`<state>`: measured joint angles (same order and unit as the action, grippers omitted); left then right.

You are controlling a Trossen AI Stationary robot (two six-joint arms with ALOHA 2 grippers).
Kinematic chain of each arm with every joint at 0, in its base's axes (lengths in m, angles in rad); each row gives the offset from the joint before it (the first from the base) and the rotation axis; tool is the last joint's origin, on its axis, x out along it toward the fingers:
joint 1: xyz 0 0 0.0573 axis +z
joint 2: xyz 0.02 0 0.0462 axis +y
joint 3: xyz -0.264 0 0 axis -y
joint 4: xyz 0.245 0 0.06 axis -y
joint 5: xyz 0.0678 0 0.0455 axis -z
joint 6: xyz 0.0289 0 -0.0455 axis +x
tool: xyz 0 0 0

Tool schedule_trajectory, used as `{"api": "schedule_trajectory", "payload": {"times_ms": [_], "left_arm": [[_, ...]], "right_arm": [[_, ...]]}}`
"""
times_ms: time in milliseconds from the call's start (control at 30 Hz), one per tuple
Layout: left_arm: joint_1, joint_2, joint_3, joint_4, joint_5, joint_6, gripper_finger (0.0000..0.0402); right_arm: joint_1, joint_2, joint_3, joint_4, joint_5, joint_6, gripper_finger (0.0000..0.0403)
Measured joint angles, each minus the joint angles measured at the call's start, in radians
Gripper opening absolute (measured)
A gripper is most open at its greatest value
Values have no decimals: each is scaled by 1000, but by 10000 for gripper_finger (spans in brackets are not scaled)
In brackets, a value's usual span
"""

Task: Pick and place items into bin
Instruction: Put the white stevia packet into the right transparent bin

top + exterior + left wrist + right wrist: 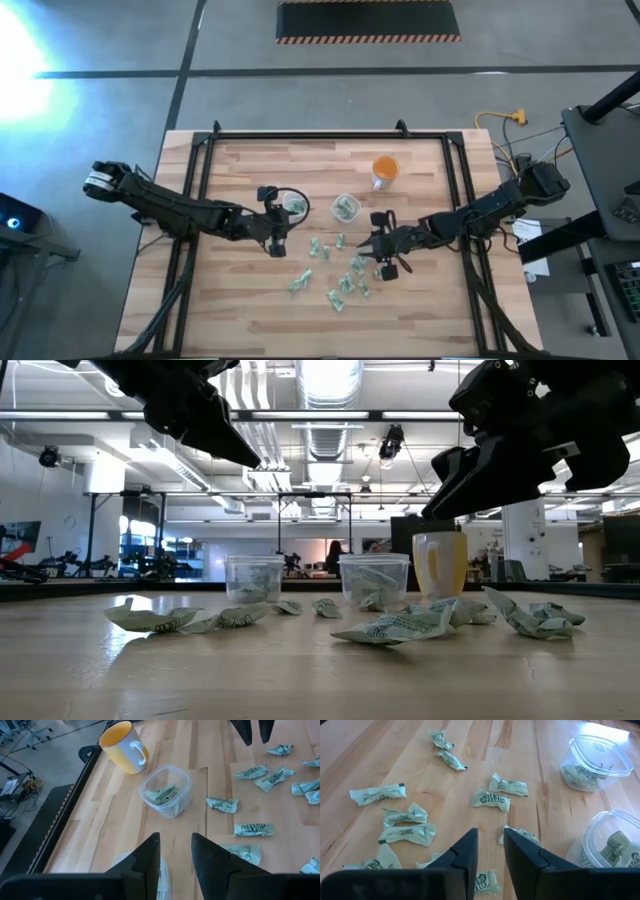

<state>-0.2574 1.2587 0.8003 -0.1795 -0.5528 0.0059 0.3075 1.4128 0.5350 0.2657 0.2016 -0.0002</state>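
Centrally, scattered wrappers (340, 275), wide bare table (420, 320) margins around.

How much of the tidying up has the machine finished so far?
Only a little. A few wrappers already lie in the two clear tubs, one near the table's middle and one by the left arm. Nothing seems to be in hand: the left end effector and right end effector both hang over the table with a gap between their fingers. Most loose wrappers are scattered on the wood.
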Motion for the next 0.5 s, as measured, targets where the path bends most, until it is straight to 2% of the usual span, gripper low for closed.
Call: {"api": "schedule_trajectory", "payload": {"times_ms": [500], "left_arm": [[0, 0, -3, 15, 0, 0, 94]], "right_arm": [[0, 0, 0, 0, 0, 6, 84]]}}
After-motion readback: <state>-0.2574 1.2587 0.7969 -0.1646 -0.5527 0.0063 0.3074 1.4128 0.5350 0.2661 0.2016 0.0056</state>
